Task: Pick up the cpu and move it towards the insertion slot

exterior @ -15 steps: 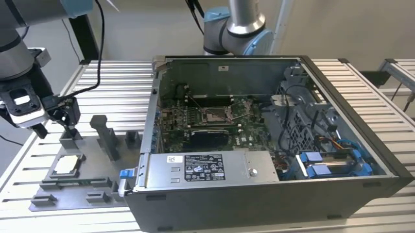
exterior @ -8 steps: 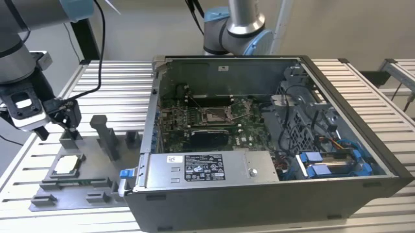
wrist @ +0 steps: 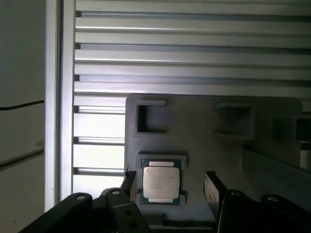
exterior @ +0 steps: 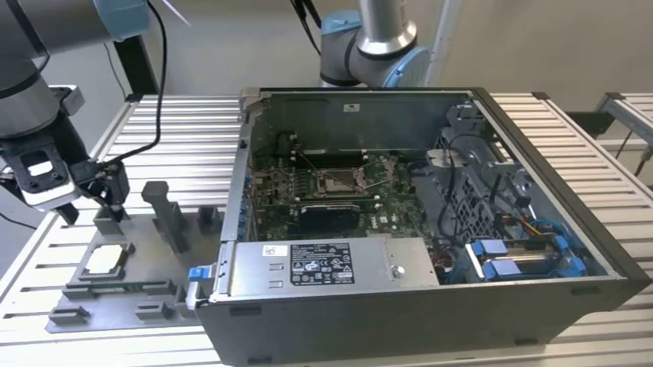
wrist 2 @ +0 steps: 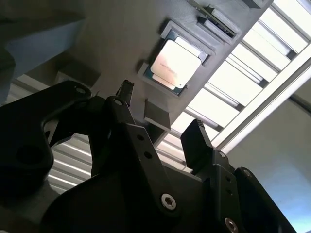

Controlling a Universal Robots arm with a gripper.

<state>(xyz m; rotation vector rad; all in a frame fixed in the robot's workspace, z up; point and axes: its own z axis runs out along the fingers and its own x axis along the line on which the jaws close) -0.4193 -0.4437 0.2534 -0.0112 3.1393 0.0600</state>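
Over the grey fixture (exterior: 171, 229) at the exterior view's left: gripper (exterior: 92, 211) hangs open above the cpu (exterior: 105, 260), pick not yet made.

Fingers stand apart with nothing between them. In the first wrist view the cpu (wrist: 161, 182) lies below and between the two fingertips, apparently untouched. It sits flat, lid up, in a square recess of the fixture. That is well apart from the insertion slot (exterior: 340, 181), on the green board inside the open computer case (exterior: 586, 252). Progress, judged: early; arm is placed over the part, with grasp, lift and carry all outstanding. Cpu appearance: small flat square, pale silvery lid with stepped edges and faint print, a narrow dark green border round it; lies level in its seat.
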